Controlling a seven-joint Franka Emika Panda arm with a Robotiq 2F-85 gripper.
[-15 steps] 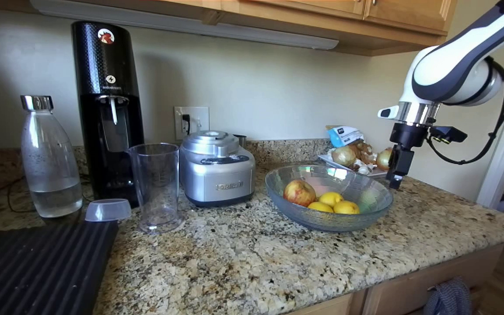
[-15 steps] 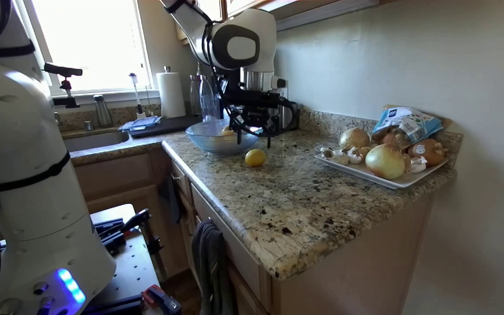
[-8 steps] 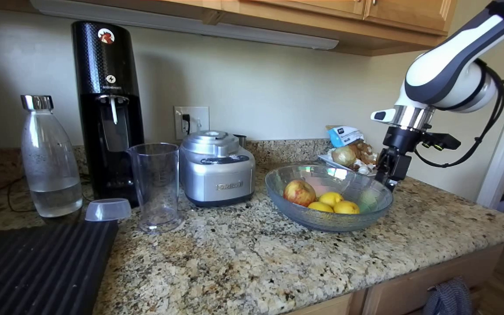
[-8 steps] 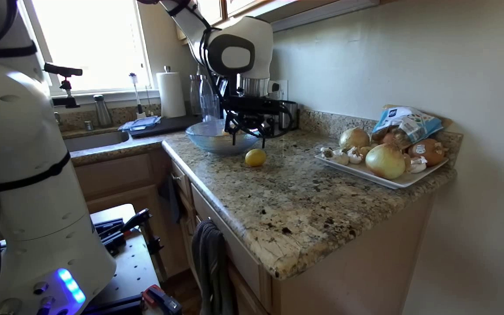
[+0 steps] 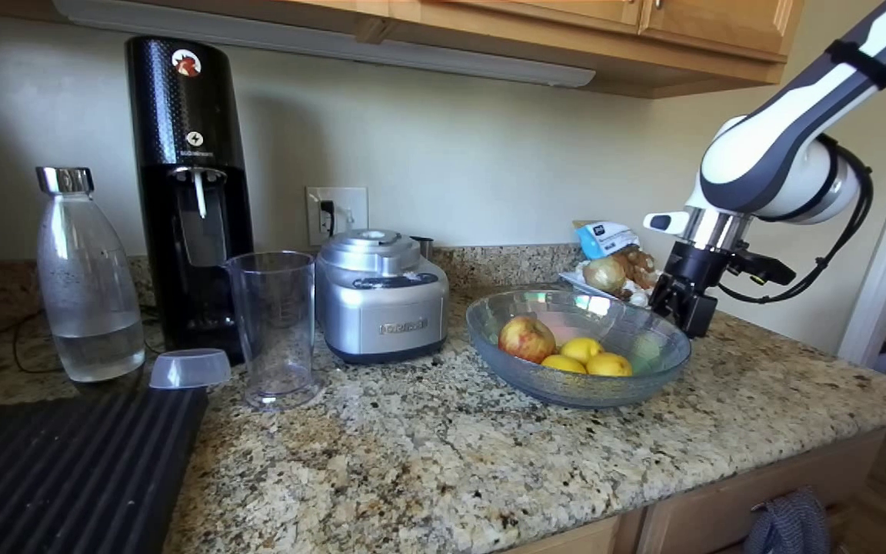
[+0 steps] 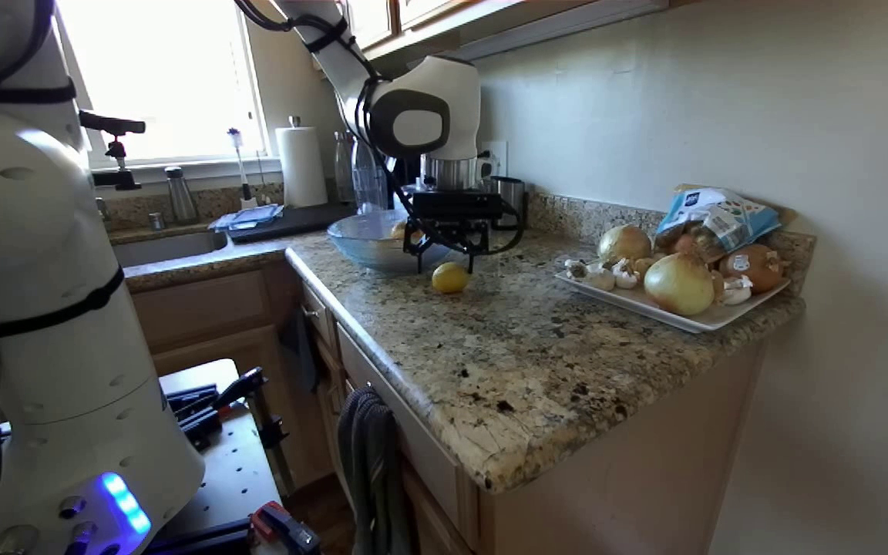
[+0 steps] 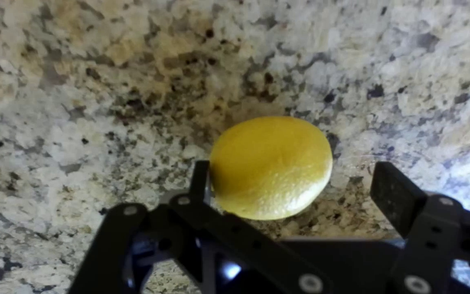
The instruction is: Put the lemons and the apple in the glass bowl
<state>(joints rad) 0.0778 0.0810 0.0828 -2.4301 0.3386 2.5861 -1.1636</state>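
One lemon (image 7: pixel 271 167) sits right by the pincer (image 7: pixel 295 181), jaws spread wide, nothing gripped; near those jaws, the bowl (image 5: pixel 558 392) holds three more lemons (image 5: pixel 609 365) and an apple (image 5: pixel 527 339)!

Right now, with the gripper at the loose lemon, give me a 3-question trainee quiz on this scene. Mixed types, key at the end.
1. Multiple choice. Where is the apple?
a) on the onion plate
b) in the glass bowl
c) in the tall clear cup

2. True or false. Look at the gripper near the loose lemon: its jaws are shut.

3. Count. Across the views, how many lemons show in the glass bowl, and how many on the counter?

Key
1. b
2. False; the jaws stand open, with the loose lemon between the fingers in the wrist view.
3. Three in the glass bowl, one on the counter.
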